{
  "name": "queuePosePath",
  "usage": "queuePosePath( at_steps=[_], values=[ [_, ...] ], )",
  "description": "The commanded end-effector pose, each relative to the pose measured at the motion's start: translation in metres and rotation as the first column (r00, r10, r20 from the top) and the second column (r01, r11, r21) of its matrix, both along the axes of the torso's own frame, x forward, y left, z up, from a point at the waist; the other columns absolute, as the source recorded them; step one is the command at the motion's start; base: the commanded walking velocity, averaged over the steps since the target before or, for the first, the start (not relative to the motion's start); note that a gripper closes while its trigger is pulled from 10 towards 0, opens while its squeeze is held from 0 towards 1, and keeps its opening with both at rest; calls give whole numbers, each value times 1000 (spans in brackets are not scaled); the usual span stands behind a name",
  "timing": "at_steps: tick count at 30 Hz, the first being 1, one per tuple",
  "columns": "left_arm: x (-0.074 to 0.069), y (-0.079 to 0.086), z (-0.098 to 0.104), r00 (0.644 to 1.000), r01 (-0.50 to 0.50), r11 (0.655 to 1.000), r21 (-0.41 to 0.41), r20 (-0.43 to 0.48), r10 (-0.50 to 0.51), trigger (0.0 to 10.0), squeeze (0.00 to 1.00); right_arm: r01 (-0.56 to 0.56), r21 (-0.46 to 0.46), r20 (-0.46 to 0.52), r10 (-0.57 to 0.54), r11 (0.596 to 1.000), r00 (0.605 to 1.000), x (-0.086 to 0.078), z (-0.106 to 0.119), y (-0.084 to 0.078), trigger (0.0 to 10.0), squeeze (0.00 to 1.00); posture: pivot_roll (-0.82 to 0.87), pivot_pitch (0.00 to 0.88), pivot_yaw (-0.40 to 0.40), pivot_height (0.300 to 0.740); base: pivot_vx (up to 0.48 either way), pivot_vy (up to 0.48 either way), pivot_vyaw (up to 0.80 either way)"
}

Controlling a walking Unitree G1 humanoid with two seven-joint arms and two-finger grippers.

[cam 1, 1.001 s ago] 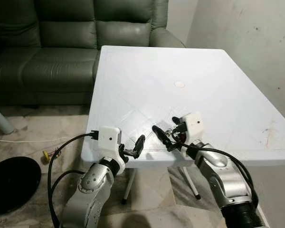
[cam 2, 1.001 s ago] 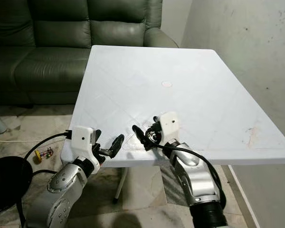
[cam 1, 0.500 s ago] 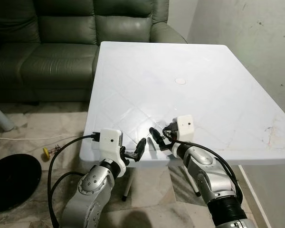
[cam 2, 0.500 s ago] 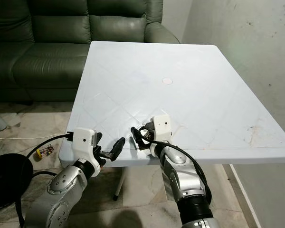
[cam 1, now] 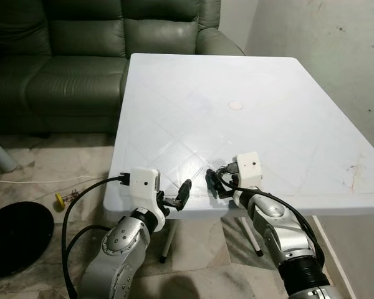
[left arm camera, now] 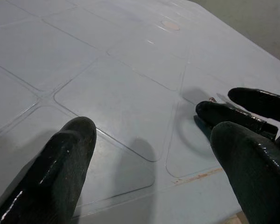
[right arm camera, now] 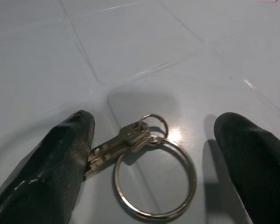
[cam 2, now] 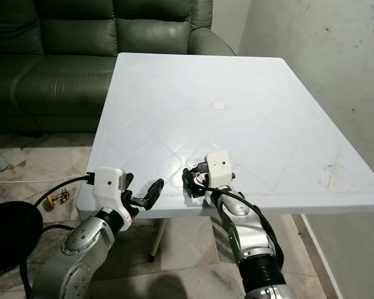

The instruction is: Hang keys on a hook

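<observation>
1. Left eye view: the right tool [cam 1: 213, 184] reaches low centre of the frame, over the near edge of the white counter [cam 1: 268, 112]; the left tool [cam 1: 182, 192] hovers just off that edge, so the right arm reaches farther.
2. Right wrist view: the keys [right arm camera: 116, 145] and their ring [right arm camera: 155, 179] lie flat on the counter between the wide-spread fingers [right arm camera: 46, 172], blades pointing at one finger.
3. Left wrist view: the left tool is wide and holds nothing.

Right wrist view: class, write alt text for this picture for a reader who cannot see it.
A bunch of keys on a large metal ring lies flat on a white table, between the two black fingers of the right claw, which is open around it. One finger nearly touches the keys.
</observation>
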State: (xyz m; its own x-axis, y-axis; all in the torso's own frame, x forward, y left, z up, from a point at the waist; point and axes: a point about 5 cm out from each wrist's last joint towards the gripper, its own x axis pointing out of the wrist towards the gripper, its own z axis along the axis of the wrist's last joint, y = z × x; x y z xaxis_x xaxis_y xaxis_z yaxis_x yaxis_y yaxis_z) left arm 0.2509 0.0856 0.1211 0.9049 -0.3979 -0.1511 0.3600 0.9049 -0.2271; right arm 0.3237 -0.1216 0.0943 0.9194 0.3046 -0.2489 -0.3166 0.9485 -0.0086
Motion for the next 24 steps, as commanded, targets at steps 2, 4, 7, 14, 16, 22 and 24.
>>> queuePosePath(
  at_steps=[2,4,7,14,16,22,24],
  values=[
    [-1,0,2,1000,-8,1000,-4,-1,7,10000,0,12,-10,-10,-12,1000,1000,-1,-4,-4,8392,0,20,96,-87,740,0,0,0],
    [-1,0,2,1000,-8,1000,-5,-2,8,10000,0,9,-14,-1,-9,1000,1000,-1,-4,-5,627,0,19,91,-86,740,0,0,0],
    [-1,0,2,1000,-8,1000,-5,-2,8,10000,0,3,-18,5,-3,1000,1000,-2,-4,-4,0,0,19,91,-86,740,0,0,0],
    [1,1,3,1000,-12,1000,-5,0,12,10000,0,-10,-24,10,10,1000,1000,-3,-4,-2,0,0,20,81,-87,740,0,0,0],
    [1,1,3,1000,-14,1000,-7,1,14,10000,0,-9,-28,8,10,1000,1000,-3,-5,-3,0,0,21,80,-88,740,0,0,0],
    [0,1,2,1000,-20,1000,-9,-3,20,10000,0,-7,-27,4,7,1000,1000,-5,-7,-5,0,0,25,72,-90,740,0,0,0],
    [-1,1,2,1000,-20,1000,-10,-4,20,10000,0,-5,-24,-3,5,1000,1000,-5,-8,-5,0,0,25,70,-91,740,0,0,0]
  ],
)
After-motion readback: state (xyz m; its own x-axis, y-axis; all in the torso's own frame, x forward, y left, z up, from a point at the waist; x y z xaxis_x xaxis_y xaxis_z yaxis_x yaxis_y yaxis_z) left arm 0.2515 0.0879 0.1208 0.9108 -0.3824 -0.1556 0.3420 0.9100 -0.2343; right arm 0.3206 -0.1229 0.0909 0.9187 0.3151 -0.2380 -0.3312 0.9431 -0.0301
